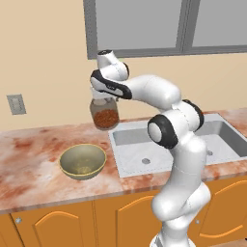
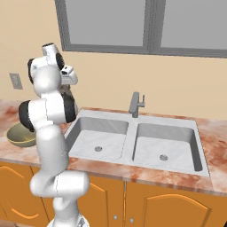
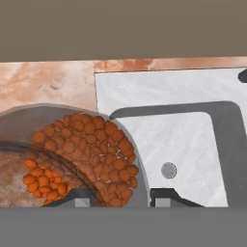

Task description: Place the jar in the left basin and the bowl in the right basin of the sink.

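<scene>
The end effector (image 1: 102,100) pinches the unlabelled jar (image 1: 104,115) aloft beside the left basin (image 1: 140,152).

- The arm (image 1: 159,96) is rising from its base, bending at the elbow and reaching up and leftward.
- The wrist is pointing the gripper (image 1: 102,102) downward.
- Its fingers (image 3: 166,197) are clamping the jar (image 1: 104,115), which is hanging beneath the hand.
</scene>
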Motion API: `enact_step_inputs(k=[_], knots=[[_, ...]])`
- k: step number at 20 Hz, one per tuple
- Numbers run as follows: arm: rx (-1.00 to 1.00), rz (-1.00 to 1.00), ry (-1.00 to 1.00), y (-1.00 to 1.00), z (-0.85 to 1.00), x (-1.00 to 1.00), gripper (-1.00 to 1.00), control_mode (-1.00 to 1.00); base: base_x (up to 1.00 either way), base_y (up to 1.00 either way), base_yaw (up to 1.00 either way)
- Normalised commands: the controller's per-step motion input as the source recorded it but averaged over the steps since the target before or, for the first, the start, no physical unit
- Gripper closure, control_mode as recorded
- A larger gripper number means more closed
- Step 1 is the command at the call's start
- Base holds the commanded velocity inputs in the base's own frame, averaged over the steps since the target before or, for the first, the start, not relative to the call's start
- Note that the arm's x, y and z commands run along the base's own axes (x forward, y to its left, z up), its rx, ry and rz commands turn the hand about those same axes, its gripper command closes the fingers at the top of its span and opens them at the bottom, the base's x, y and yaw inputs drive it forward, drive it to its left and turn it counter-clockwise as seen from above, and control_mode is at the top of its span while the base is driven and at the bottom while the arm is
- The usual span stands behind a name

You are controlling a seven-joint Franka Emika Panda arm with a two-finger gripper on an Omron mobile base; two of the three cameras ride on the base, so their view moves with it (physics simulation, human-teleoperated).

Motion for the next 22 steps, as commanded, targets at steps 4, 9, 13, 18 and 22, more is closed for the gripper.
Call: enact_step_inputs(k=[4, 9, 13, 18, 22], knots=[[0.07, -0.09, -0.09, -0.54, 0.0, -0.24, 1.0, -1.0, 0.0, 0.0, 0.0], [0.15, -0.1, 0.0, -0.58, 0.0, -0.11, 1.0, -1.0, 0.0, 0.0, 0.0], [0.15, -0.07, 0.04, -0.58, 0.0, -0.02, 1.0, -1.0, 0.0, 0.0, 0.0], [0.03, -0.03, 0.0, -0.41, 0.0, 0.0, 1.0, -1.0, 0.0, 0.0, 0.0], [0.0, -0.04, 0.01, -0.36, 0.0, -0.06, 1.0, -1.0, 0.0, 0.0, 0.0]])
